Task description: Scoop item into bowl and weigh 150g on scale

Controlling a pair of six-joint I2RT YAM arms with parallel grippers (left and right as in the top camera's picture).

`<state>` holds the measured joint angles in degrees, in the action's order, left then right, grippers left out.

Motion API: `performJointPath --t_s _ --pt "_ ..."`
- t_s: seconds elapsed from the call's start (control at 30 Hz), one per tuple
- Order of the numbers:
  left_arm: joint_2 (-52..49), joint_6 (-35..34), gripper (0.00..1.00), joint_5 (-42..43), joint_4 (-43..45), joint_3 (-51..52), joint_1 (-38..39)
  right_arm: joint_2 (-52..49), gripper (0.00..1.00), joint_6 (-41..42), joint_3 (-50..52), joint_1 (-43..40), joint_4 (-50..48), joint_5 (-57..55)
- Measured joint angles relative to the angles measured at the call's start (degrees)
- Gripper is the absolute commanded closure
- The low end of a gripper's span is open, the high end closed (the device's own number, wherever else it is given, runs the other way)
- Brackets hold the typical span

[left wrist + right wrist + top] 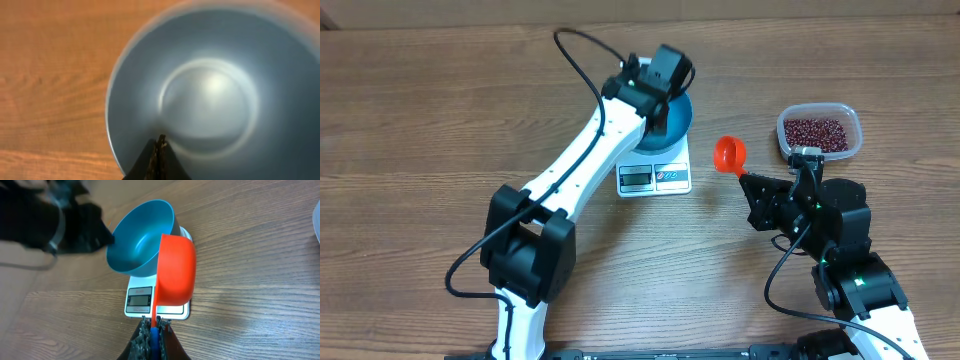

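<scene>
Beans point(815, 131): dark red-brown heap, all of it in the clear tub point(857, 138) at the far right of the counter; none visible in bowl or scoop.
Scoop point(175, 270): orange, round cup, no beans showing; hangs in the air between tub and scale, close to the bowl's rim in the right wrist view.
Right end effector point(152, 330): clamped narrow on the scoop's handle, cup pointing away from the wrist. Holding the handle end likely buys reach into the tub.
Bowl point(142, 240): bright blue, bare inside; over the far part of the scale. It sits level, mouth up.
Scale point(655, 178): white, flat, display point(140, 299) turned toward the robot; digits too small to read.
Left end effector point(160, 144): fingers pressed together with no gap, tips over the bowl's inner wall just inside the rim. Cannot tell whether anything is pinched; probably passing over the bowl on its way to the scale's buttons.
Counter point(440, 100): wood grain; carries tub and scale, well apart.
Stage: judged early, with no load taken and nothing weighed.
Next: scoop has to reach the tub first.
Risk: a bumped bowl may spill beans or skew the reading.
</scene>
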<state>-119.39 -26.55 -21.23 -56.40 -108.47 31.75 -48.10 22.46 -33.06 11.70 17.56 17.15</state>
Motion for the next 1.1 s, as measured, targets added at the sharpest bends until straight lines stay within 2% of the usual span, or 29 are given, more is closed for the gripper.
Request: performJointPath --t_s 0.17,0.43,0.63,0.87,1.1 --pt "2.1 0.0 0.96 3.5 -4.9 -6.6 0.0 0.0 0.96 0.0 0.0 0.0 0.0 0.0" --pt "11.2 -0.4 0.96 9.1 -15.9 -7.2 0.5 0.0 0.97 0.0 -0.1 0.0 3.8 0.0" --pt "18.8 -0.7 0.96 10.3 -16.6 -6.1 4.5 0.0 0.96 0.0 -2.9 0.0 7.1 0.0" --pt "26.8 -2.5 0.96 10.5 -12.0 5.6 11.0 0.1 0.97 -3.0 -5.2 -0.1 10.8 -0.1" --pt "30.3 -4.0 0.96 10.3 -6.0 21.4 10.9 1.2 0.97 -4.1 -5.2 -4.6 11.7 -0.4"
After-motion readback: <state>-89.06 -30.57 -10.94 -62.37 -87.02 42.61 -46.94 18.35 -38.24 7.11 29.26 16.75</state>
